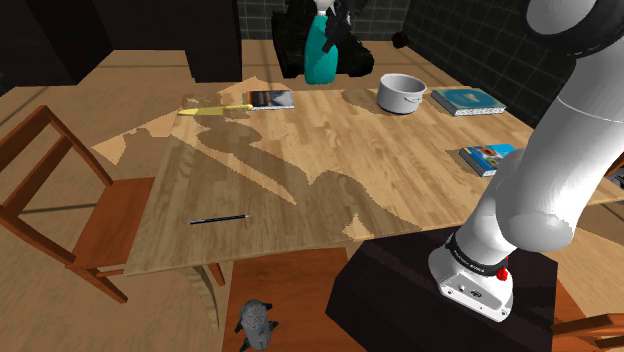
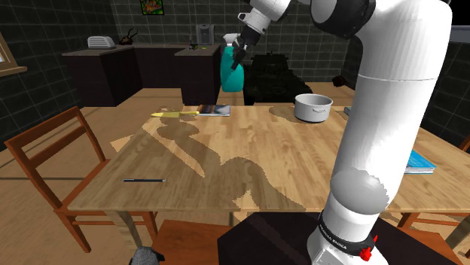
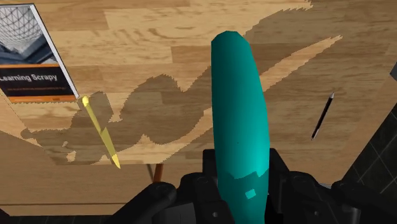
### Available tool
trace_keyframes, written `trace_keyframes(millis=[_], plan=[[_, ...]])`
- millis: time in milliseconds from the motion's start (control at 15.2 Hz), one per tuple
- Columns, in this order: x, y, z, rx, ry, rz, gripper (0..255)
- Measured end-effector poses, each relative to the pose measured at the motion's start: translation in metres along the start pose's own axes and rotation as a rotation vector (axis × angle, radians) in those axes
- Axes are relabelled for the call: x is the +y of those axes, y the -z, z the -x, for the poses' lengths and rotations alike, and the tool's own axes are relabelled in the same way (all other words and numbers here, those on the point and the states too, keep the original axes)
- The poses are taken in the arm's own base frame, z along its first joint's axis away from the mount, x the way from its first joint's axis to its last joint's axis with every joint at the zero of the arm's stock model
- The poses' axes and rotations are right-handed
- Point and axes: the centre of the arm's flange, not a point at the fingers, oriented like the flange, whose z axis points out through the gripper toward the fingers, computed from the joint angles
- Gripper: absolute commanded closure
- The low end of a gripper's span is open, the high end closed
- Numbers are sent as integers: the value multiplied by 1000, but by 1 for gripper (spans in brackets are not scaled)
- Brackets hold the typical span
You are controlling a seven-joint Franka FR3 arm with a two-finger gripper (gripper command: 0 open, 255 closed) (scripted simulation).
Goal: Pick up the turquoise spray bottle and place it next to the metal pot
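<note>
The turquoise spray bottle [image 1: 320, 56] hangs in the air high above the wooden table [image 1: 300, 180], held near its white head by my black gripper [image 1: 334, 24], which is shut on it. In the second exterior view the spray bottle [image 2: 231, 72] dangles under the gripper [image 2: 242, 47], to the left of the grey metal pot [image 2: 312, 107]. The pot [image 1: 402, 93] stands at the table's far side, to the bottle's right in the shoulder view. In the wrist view the bottle's body [image 3: 240, 121] runs out from between the fingers [image 3: 207, 173] of the gripper [image 3: 245, 188].
A book [image 1: 272, 98] and a yellow knife lie at the far left of the table. Two more books [image 1: 467, 100] [image 1: 487, 158] lie on the right. A black pen [image 1: 218, 218] rests near the front edge. A wooden chair [image 1: 60, 190] stands at the left.
</note>
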Motion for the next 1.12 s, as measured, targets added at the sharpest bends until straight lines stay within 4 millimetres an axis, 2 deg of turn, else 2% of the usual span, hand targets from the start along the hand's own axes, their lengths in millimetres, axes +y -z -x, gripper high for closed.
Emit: trace_keyframes(millis=[330, 462, 594, 1122], plan=[[26, 21, 58, 0, 0, 0, 255], [36, 27, 75, 0, 0, 0, 255], [46, 37, 103, 0, 0, 0, 255], [88, 61, 191, 0, 0, 0, 255]])
